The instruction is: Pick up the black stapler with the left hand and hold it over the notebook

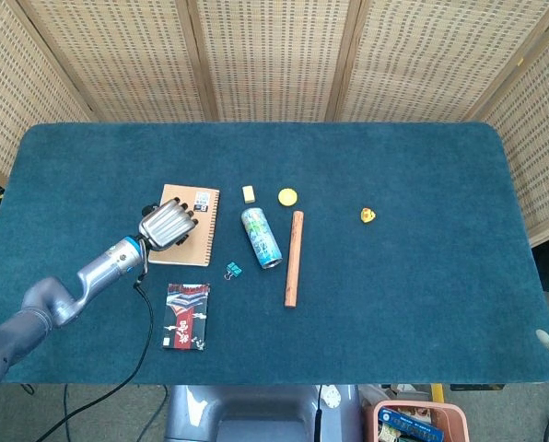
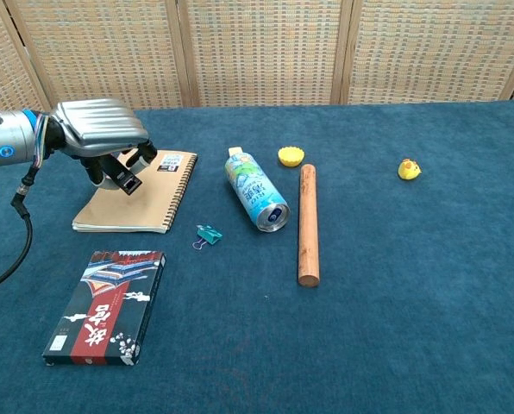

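One hand, the left hand (image 2: 100, 129), hangs above the far left part of the spiral notebook (image 2: 145, 207) on the tabletop (image 2: 395, 285), its fingers curled down around a small dark object that appears to be the black stapler (image 2: 124, 178), held clear of the notebook's cover.

A blue-carpeted table (image 1: 394, 304) stands before a woven wicker folding screen (image 1: 274, 55) in wooden frames.

Deep teal felt-covered table (image 1: 394, 304); tan kraft-cover spiral notebook (image 2: 145, 207); black-and-red patterned flat box (image 2: 106, 308); green-and-white printed can (image 2: 255, 191); reddish-brown wooden rod (image 2: 308, 222); yellow cap (image 2: 291, 155); teal binder clip (image 2: 208, 235); silver ribbed left hand (image 2: 100, 129).
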Robot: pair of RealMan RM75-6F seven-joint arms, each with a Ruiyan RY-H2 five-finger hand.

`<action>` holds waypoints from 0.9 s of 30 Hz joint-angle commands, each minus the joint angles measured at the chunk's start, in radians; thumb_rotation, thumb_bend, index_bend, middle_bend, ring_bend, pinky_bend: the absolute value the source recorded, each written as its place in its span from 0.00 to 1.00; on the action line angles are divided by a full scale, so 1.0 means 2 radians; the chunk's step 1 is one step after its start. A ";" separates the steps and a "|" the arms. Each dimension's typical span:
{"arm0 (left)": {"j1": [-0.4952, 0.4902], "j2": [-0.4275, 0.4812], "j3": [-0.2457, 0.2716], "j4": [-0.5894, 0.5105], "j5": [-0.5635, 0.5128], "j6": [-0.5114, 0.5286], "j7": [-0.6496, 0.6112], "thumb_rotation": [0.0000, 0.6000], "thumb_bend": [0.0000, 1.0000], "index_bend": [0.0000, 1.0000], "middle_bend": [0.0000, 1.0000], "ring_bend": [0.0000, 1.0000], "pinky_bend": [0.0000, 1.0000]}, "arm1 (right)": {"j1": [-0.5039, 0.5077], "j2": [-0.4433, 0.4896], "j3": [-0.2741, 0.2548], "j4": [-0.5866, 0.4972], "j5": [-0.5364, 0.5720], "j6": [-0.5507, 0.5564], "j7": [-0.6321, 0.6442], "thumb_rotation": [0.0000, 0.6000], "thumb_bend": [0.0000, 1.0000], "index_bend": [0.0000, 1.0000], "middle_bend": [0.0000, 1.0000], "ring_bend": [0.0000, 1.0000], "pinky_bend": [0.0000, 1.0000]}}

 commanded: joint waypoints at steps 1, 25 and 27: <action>-0.005 -0.013 0.010 0.015 -0.002 -0.005 -0.010 1.00 0.47 0.65 0.44 0.47 0.48 | 0.001 0.000 0.001 0.002 0.004 -0.004 0.001 1.00 0.00 0.00 0.00 0.00 0.00; 0.082 0.137 0.001 -0.231 -0.059 0.152 -0.004 1.00 0.00 0.00 0.00 0.00 0.00 | -0.011 0.012 -0.007 -0.010 -0.024 0.019 0.024 1.00 0.00 0.00 0.00 0.00 0.00; 0.116 0.183 -0.003 -0.306 -0.095 0.168 0.014 1.00 0.00 0.00 0.00 0.00 0.00 | -0.011 0.013 -0.008 -0.009 -0.026 0.019 0.028 1.00 0.00 0.00 0.00 0.00 0.00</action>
